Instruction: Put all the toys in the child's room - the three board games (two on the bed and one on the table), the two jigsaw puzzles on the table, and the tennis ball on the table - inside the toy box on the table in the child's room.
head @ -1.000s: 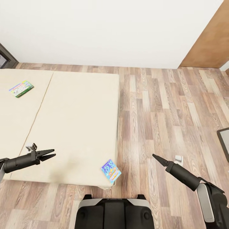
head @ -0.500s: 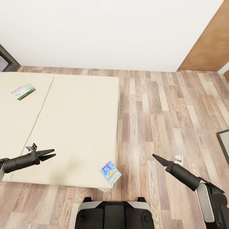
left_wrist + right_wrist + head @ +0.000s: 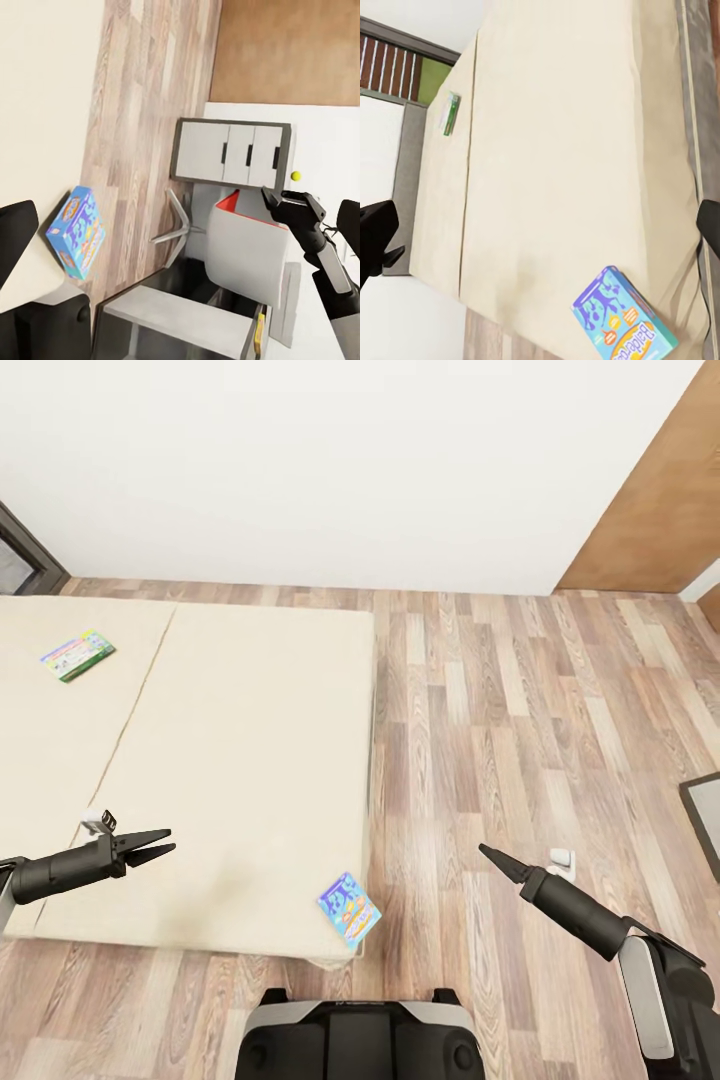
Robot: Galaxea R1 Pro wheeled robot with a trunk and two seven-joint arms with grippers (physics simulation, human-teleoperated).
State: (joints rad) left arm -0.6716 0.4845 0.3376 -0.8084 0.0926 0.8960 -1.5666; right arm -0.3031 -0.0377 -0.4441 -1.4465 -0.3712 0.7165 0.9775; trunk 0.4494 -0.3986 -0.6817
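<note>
The beige bed (image 3: 220, 760) fills the left of the head view. A small blue board game (image 3: 349, 908) lies at its near right corner, also seen as the blue board game (image 3: 624, 324) and the blue board game (image 3: 78, 231). A colourful pale board game (image 3: 77, 656) lies far left on the mattress, seen edge-on as the pale board game (image 3: 450, 112). My left gripper (image 3: 172, 841) hovers open over the bed's near edge, left of the blue box. My right gripper (image 3: 483, 850) hangs over the floor to its right, open and empty. A tiny tennis ball (image 3: 296, 175) sits on a white top.
Wood-plank floor (image 3: 520, 740) runs right of the bed to the white wall (image 3: 330, 460). A brown wooden panel (image 3: 660, 480) stands at the far right and a dark-framed grey panel (image 3: 705, 815) at the right edge. A grey cabinet (image 3: 232, 154) and a chair (image 3: 240, 247) show beyond.
The whole picture has shifted: bed and both games sit slightly lower and more of the far floor shows, so the camera moved. Both arms hold the same pose.
</note>
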